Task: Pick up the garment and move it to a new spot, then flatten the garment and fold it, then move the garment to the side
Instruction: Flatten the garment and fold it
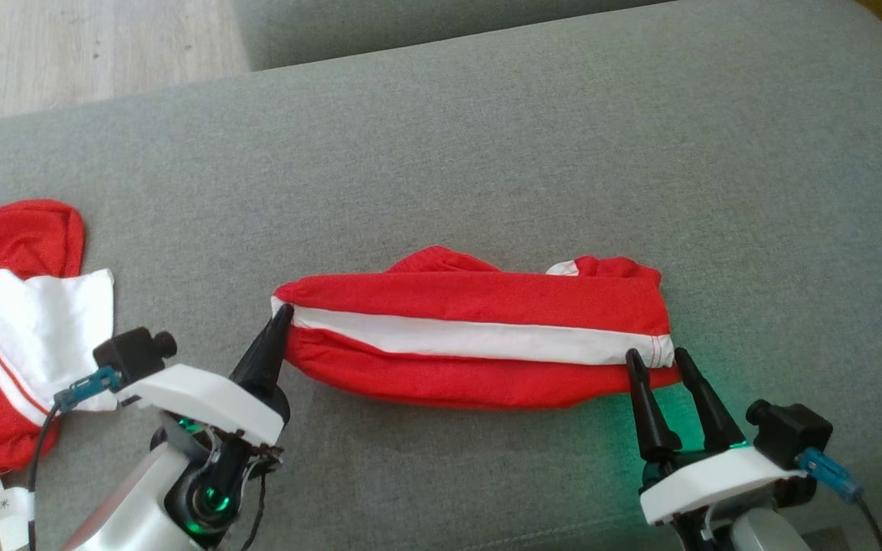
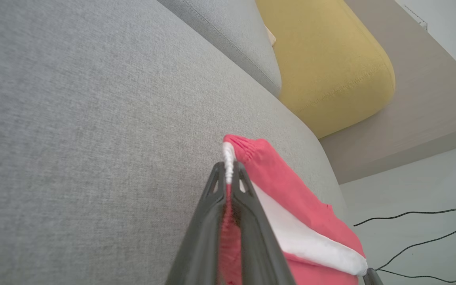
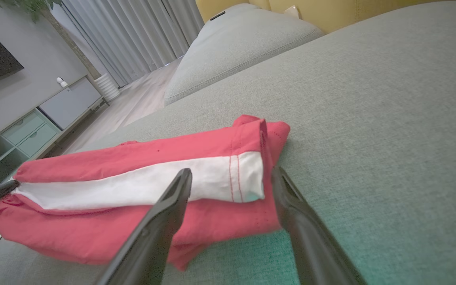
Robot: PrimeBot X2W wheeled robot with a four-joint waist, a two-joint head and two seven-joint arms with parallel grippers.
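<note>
The garment (image 1: pixel 472 337), red with a white stripe, lies folded into a long band across the grey sofa cushion (image 1: pixel 487 153). My left gripper (image 1: pixel 279 317) is shut on the garment's left end; in the left wrist view the red and white cloth (image 2: pixel 275 186) is pinched between the fingers (image 2: pixel 208 221). My right gripper (image 1: pixel 655 358) stands open at the garment's right end, its fingers straddling the white-striped corner (image 3: pixel 247 174) without closing on it. In the right wrist view the two fingers (image 3: pixel 168 213) sit on either side of the cloth's right end.
A second red and white garment (image 1: pixel 12 337) with a paper tag lies crumpled at the cushion's left edge. Another grey cushion (image 3: pixel 244 35) and a yellow one (image 2: pixel 323 59) lie beyond. Wooden floor (image 1: pixel 66 46) shows at the far left.
</note>
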